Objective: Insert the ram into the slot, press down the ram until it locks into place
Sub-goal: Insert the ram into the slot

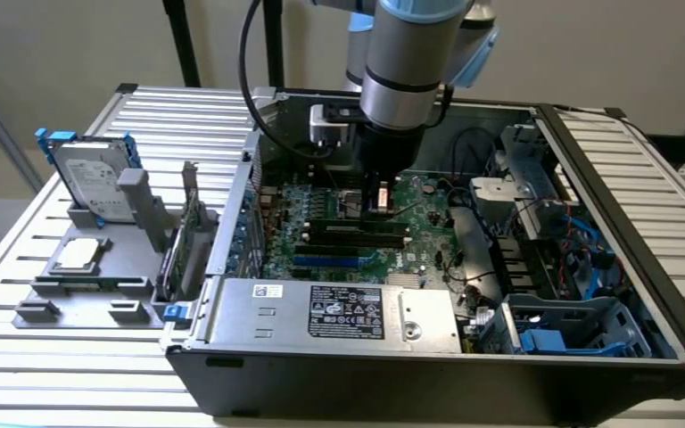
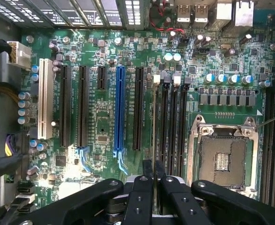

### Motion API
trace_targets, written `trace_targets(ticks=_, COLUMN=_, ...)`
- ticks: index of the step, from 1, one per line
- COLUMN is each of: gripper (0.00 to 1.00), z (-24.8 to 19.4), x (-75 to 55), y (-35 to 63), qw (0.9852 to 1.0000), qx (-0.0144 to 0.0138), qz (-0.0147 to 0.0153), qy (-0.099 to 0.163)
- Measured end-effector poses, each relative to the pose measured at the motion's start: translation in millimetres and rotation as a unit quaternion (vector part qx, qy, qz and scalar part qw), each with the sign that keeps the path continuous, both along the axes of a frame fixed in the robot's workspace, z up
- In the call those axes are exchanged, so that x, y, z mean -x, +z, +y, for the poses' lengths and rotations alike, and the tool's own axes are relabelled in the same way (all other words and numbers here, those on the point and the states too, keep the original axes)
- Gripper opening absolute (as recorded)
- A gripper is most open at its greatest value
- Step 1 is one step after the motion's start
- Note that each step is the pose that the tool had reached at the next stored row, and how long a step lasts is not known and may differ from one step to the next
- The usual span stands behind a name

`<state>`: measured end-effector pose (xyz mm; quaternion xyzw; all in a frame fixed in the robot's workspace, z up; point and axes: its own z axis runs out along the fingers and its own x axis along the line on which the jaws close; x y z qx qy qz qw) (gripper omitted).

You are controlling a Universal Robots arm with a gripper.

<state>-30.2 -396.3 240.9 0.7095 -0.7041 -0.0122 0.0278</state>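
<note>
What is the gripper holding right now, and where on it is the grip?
The gripper is shut on the ram, pinching its flat faces at the upper edge; where along that edge is hidden.

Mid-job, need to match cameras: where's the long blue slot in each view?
Exterior view: the long blue plastic slot lies on the green motherboard, between the black memory slots and the silver power supply.
Wrist view: it lies between two black expansion slots.
Shared landmark: the four black memory slots near it.

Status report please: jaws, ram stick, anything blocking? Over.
Jaws shut on ram stick. Stick edge-on over black slots, seating unclear. Nothing blocking seen.
</note>
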Motion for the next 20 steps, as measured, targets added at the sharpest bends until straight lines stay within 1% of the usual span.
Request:
trace_targets(ticks=10, gripper=0.13, z=4.1, x=0.6, y=-5.1, qw=1.0, qx=0.0007, qz=0.0, qy=-0.001)
trace_targets(ticks=20, gripper=0.13, z=4.3, x=4.1, y=-7.2, qw=1.0, qx=0.0009, qz=0.0001, qy=-0.002)
